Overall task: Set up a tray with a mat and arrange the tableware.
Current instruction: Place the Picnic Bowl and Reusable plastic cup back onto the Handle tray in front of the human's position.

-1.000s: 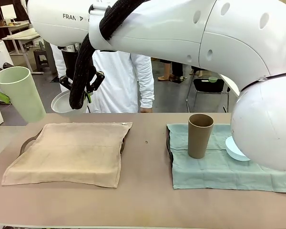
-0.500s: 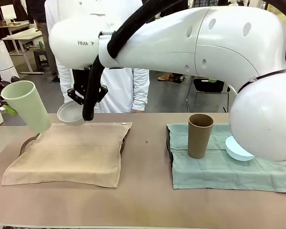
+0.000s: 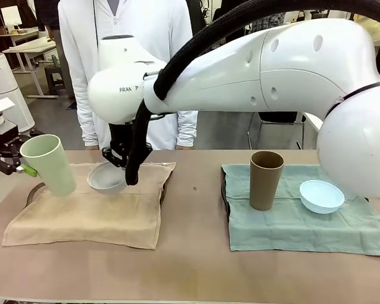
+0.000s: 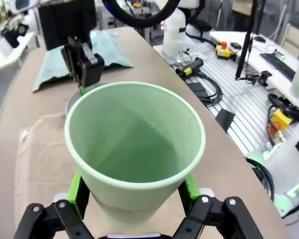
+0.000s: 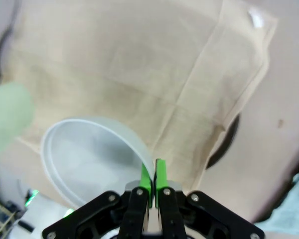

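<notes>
My left gripper is shut on the pale green cup, tilted over the left edge of the beige mat. The mat covers a dark tray. Reaching across from the right, my right gripper is shut on the rim of the white bowl, low over the mat's far part. A brown cup and a light blue bowl rest on a teal cloth at the right.
A person in a white coat stands at the far side of the table, behind the mat. My right arm's big white links span the upper right. Bare tabletop lies between mat and cloth and along the front.
Both arms came down toward the mat: the right one lowered the white bowl close to it, the left one brought the green cup down and to the right. The light blue bowl is now uncovered.
</notes>
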